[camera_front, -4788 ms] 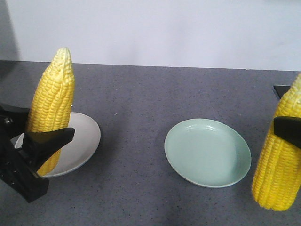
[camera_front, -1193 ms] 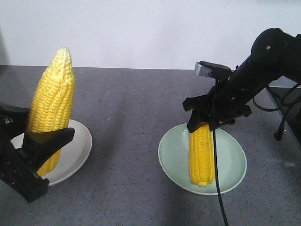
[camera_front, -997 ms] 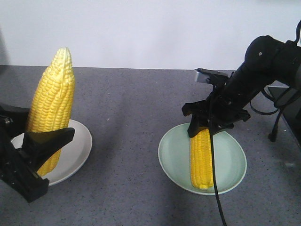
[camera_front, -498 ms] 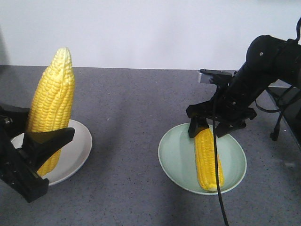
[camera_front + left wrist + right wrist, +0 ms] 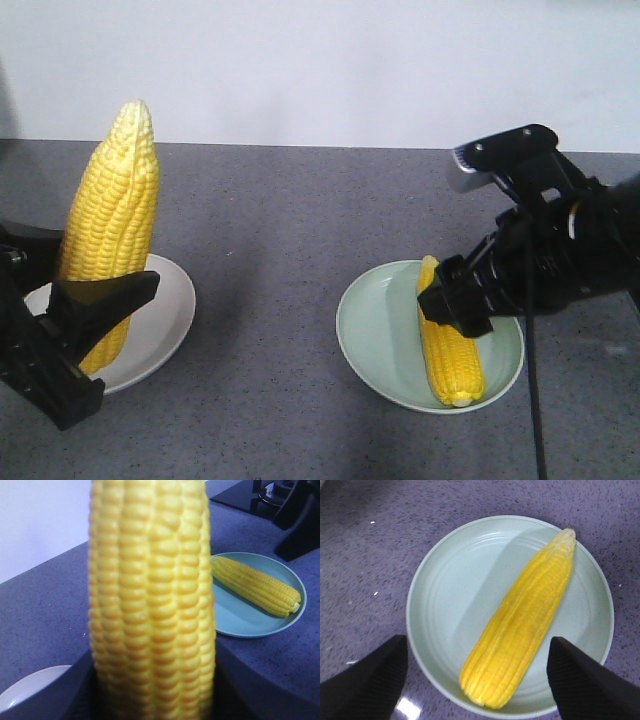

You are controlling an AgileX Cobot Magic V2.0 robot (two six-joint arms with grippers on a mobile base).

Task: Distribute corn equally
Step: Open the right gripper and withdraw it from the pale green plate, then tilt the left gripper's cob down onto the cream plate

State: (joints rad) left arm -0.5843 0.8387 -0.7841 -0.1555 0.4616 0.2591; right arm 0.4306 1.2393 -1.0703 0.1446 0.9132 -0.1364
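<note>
The counter (image 5: pixel 300 220) is big, gray and flat. It holds up both plates so the corn has a place to go.

The left tool (image 5: pixel 95 300) is squeezed tight on a cob (image 5: pixel 108 225). It holds the cob standing up, pointy end at the top. The cob hangs over the white plate (image 5: pixel 170 320), so I think it is meant to go there next. It has not been put down yet.

The right tool (image 5: pixel 475 680) has let go. Its two black tips are spread wide, one on each side, and they are holding nothing. It floats above the green plate (image 5: pixel 450 580).

A second cob (image 5: pixel 520 625) lies flat in the green plate. It lies slanted, with its pale tip near the rim. Lying flat keeps it from rolling off. This one looks done.

Now let us count. I can see two plates, one white and one green. I can see two cobs, one held up and one lying down. I can see two tools, one for each arm.

Each plate should get the same number of cobs. Right now the green plate has one. The white plate has none on it. I cannot see any more corn here.
</note>
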